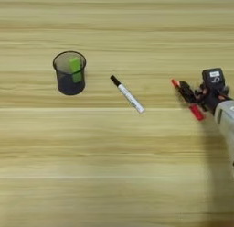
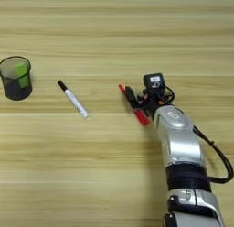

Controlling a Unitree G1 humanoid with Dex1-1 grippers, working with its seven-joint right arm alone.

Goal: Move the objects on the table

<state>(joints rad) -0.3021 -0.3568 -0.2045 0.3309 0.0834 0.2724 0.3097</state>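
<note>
A dark mesh cup [image 1: 69, 74] stands at the left with a green stick [image 1: 75, 68] upright inside it. The white black-capped marker [image 1: 128, 94] lies slanted in the middle of the table [image 1: 114, 175]. At the right lies the thin black-and-red pen [image 2: 142, 117], its red tip pointing up-left. My right gripper [image 2: 136, 102] sits right over the pen's dark middle, touching or nearly touching it. The silver forearm [image 2: 180, 143] comes up from the bottom edge. The black tape ring with the yellow core is hidden behind the gripper and wrist.
A black cable [image 2: 215, 153] loops along the right side of the forearm. Bare wood lies between the marker and the pen, and across the whole near half of the table to the left of the arm.
</note>
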